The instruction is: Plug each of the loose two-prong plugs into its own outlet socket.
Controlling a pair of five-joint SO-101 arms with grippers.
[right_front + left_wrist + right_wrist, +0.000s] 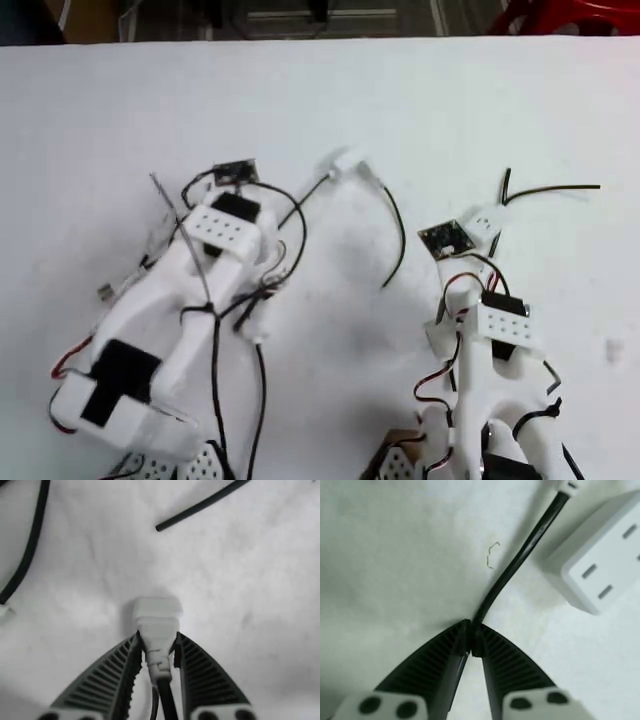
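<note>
Toward the bench's (320, 90) left edge, a white plug (156, 615) is clamped by its neck in the left gripper's (157, 642) fingers, probably to keep its front free. Rightward, a black cable (520, 560) is pinched in the right gripper's (471, 632) fingers, near the outlet block (605, 565).

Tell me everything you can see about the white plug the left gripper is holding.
The white plug is boxy and plastic-looking, narrowing to a ribbed neck where a black cord leaves it. The left gripper pinches that narrow rear between dark ribbed fingers. The plug points away from the wrist camera, at or just above the white table; its prongs are hidden.
</note>
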